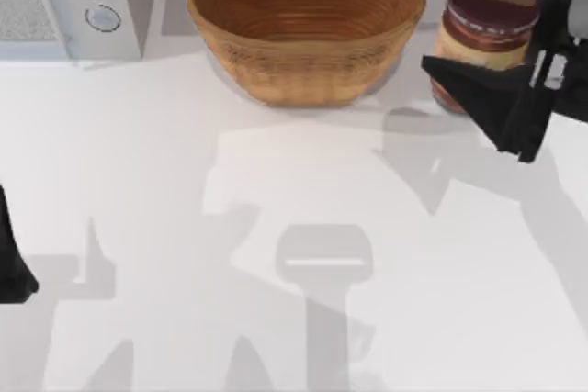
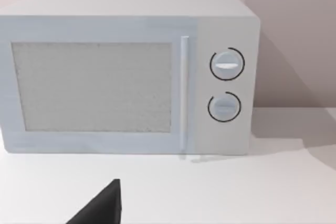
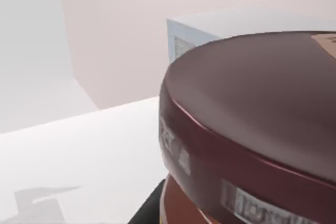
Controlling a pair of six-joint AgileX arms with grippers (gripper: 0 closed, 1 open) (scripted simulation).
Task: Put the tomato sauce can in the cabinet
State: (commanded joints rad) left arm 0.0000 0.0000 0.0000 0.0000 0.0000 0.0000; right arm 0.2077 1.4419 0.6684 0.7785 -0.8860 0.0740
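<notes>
The tomato sauce can (image 1: 490, 6), with a dark maroon lid and a tan label, is at the table's back right, beside the basket. My right gripper (image 1: 464, 52) comes in from the right and is shut on it, one black finger (image 1: 469, 87) crossing the can's near side. In the right wrist view the can's lid (image 3: 262, 98) is very close, with a dark fingertip (image 3: 149, 208) below it. My left arm (image 1: 13, 263) is parked at the table's left edge, and a black finger (image 2: 102, 208) of it shows in the left wrist view. The cabinet is out of view.
A big woven brown basket (image 1: 303, 71) stands at the back middle. A white microwave (image 1: 101, 6) with two round knobs sits at the back left, its door (image 2: 94, 87) closed. The white table (image 1: 276, 227) is bare in the middle and front.
</notes>
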